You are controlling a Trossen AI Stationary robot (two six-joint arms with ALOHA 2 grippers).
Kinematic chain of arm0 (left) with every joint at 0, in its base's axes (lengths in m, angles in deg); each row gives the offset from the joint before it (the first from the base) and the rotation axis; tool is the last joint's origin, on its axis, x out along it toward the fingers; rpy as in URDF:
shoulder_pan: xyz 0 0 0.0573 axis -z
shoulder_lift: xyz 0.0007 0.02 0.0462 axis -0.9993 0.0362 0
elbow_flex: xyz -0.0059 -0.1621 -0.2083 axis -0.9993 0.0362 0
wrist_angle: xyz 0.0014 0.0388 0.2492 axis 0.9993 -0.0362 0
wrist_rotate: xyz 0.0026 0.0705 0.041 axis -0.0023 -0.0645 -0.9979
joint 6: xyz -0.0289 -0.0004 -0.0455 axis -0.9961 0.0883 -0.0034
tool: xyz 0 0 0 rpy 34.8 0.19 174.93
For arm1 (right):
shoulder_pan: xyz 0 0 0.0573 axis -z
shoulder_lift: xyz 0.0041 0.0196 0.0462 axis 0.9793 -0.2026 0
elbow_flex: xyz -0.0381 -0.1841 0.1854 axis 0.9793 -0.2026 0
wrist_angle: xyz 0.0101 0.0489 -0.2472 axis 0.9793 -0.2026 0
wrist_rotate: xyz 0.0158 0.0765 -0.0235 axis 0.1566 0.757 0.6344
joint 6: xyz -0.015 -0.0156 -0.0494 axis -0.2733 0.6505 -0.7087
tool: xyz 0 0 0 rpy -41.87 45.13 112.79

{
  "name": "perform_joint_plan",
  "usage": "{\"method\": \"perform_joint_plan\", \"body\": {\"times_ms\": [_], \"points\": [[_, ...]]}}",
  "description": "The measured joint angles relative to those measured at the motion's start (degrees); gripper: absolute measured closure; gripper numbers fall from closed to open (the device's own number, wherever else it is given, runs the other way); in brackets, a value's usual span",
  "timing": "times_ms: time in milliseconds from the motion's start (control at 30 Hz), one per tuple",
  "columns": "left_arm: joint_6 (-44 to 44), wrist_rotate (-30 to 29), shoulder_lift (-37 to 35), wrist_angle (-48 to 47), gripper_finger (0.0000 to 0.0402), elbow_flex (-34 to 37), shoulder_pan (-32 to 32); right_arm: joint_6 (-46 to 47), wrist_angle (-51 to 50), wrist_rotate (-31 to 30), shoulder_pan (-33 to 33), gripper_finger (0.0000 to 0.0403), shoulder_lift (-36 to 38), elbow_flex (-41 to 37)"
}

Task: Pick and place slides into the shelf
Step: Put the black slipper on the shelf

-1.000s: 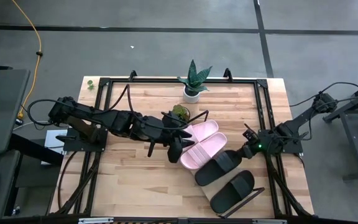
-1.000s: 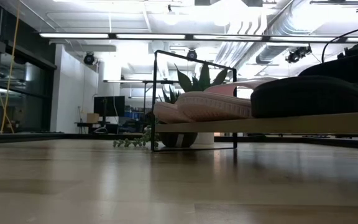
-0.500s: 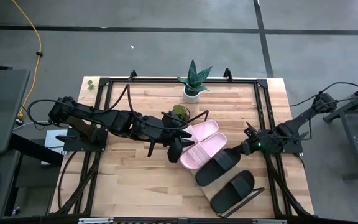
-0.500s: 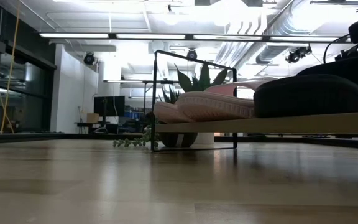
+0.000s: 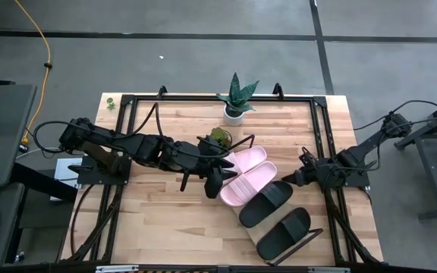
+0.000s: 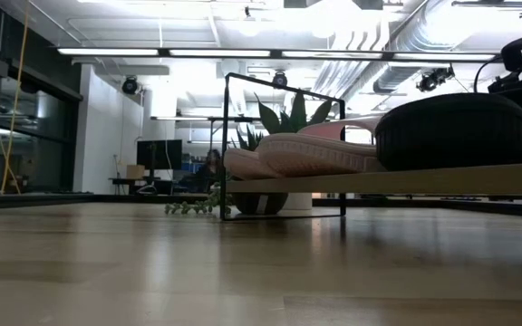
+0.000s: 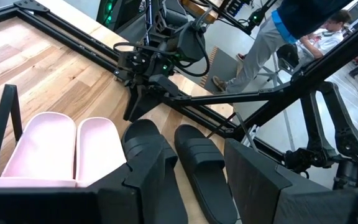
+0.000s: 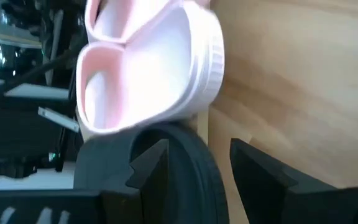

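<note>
From the left, my left gripper (image 5: 217,180) hangs over the worktop (image 5: 158,220) just beside the pink slides (image 5: 247,174), fingers (image 7: 160,180) apart and empty. I see both pink slides side by side on the shelf (image 5: 253,233), then the two black slides (image 5: 275,216) next along the same board. At the right, my right gripper (image 5: 298,179) sits just at the nearer black slide's end, fingers (image 8: 260,171) apart, holding nothing.
</note>
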Motion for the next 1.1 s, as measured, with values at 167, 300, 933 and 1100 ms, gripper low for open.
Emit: {"method": "perform_joint_plan", "body": {"times_ms": [167, 300, 933, 1100], "points": [[0.0, 0.0, 0.0, 0.0, 0.0248, 0.0, 0.0, 0.0, 0.0, -1.7, 0.0, 0.0242, 0.0, 0.0], [0.0, 0.0, 0.0, 0.0, 0.0248, 0.0, 0.0, 0.3, 0.0, -1.6, 0.0, 0.0242, 0.0, 0.0], [0.0, 0.9, 0.0, -0.3, 0.0248, 0.0, 0.4, -0.2, 0.2, 7.6, 0.0, 0.0275, -2.6, 0.0], [0.0, 0.9, 0.0, -0.9, 0.0248, 0.0, 0.5, -0.2, 0.2, 9.5, 0.0, 0.0314, -2.6, 0.0]]}}
